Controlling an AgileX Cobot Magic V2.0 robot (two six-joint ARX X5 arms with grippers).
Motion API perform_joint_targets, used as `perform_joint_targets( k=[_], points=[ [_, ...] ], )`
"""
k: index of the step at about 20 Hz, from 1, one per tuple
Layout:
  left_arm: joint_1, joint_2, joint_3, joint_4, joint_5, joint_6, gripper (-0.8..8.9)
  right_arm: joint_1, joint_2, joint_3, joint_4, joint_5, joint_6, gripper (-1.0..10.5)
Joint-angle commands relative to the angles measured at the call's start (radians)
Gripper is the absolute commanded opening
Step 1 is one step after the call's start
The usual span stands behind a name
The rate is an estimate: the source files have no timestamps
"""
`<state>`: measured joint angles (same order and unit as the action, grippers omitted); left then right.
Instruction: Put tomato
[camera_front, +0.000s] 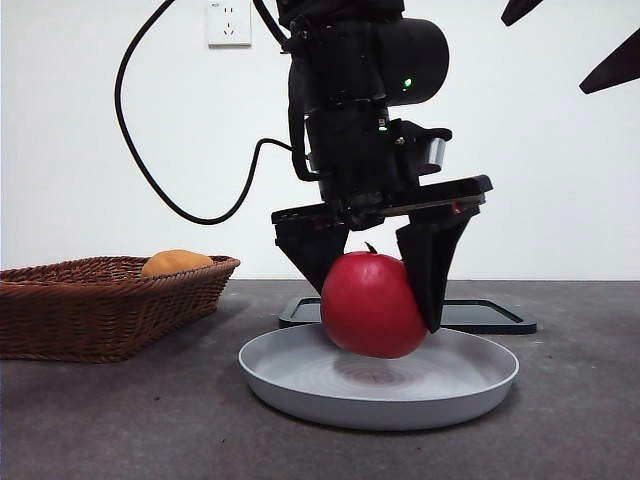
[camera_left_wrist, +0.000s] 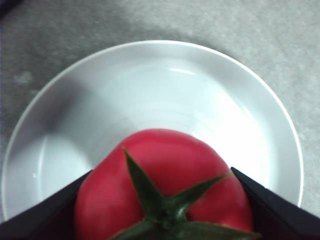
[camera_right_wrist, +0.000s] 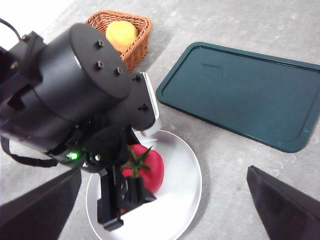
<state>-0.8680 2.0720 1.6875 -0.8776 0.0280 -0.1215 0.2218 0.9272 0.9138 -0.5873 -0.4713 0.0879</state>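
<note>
The glossy red tomato (camera_front: 372, 305) with a dark green stem is held between the jaws of my left gripper (camera_front: 375, 290), just above the floor of a white round plate (camera_front: 470, 385). In the left wrist view the tomato (camera_left_wrist: 165, 190) fills the space between both jaws over the plate (camera_left_wrist: 165, 95). The right wrist view shows the tomato (camera_right_wrist: 150, 167) and the left arm over the plate (camera_right_wrist: 180, 200) from above. My right gripper (camera_right_wrist: 165, 210) is open and empty, high and off to the side; it shows as black tips at the front view's top right.
A wicker basket (camera_front: 100, 300) with an orange-yellow fruit (camera_front: 175, 263) stands at the left, also in the right wrist view (camera_right_wrist: 135, 35). A dark green flat tray (camera_front: 490, 315) lies behind the plate, seen too in the right wrist view (camera_right_wrist: 245, 95).
</note>
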Motion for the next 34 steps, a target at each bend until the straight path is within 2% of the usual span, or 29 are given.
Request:
perform_joint_targets(
  k=[1, 3, 5, 9, 15, 19, 22, 27, 31, 34],
  points=[
    [-0.017, 0.025, 0.018, 0.002, -0.003, -0.003, 5.02, 0.003, 0.006, 0.016, 0.010, -0.003, 0.018, 6.4],
    [-0.016, 0.025, 0.018, 0.003, -0.003, 0.001, 6.09, 0.003, 0.006, 0.016, 0.009, -0.004, 0.023, 6.4],
    [-0.011, 0.025, 0.026, -0.007, -0.003, 0.014, 6.69, 0.003, 0.006, 0.016, 0.009, -0.004, 0.037, 6.4],
    [0.024, 0.025, 0.166, -0.159, -0.003, 0.035, 6.67, 0.003, 0.006, 0.016, 0.010, -0.004, 0.036, 6.4],
    [0.073, 0.008, 0.515, -0.464, -0.003, 0.079, 6.66, 0.003, 0.006, 0.016, 0.009, -0.004, 0.036, 6.4],
    [0.112, -0.080, 0.531, -0.578, -0.003, 0.103, 6.66, 0.003, 0.006, 0.016, 0.008, -0.004, 0.036, 6.4],
    [0.164, -0.168, 0.511, -0.583, -0.003, 0.112, 6.66, 0.005, 0.006, 0.016, 0.010, -0.003, 0.036, 6.4],
    [0.282, -0.388, 0.311, -0.555, -0.003, 0.138, 6.62, 0.005, 0.006, 0.016, 0.009, -0.003, 0.036, 6.4],
    [0.366, -0.694, -0.070, -0.274, -0.003, 0.140, 6.58, 0.005, 0.006, 0.016, 0.003, -0.003, 0.036, 6.4],
    [0.410, -0.918, -0.341, -0.125, 0.003, 0.140, 6.58, 0.005, 0.006, 0.016, -0.008, -0.003, 0.036, 6.4]
  ],
)
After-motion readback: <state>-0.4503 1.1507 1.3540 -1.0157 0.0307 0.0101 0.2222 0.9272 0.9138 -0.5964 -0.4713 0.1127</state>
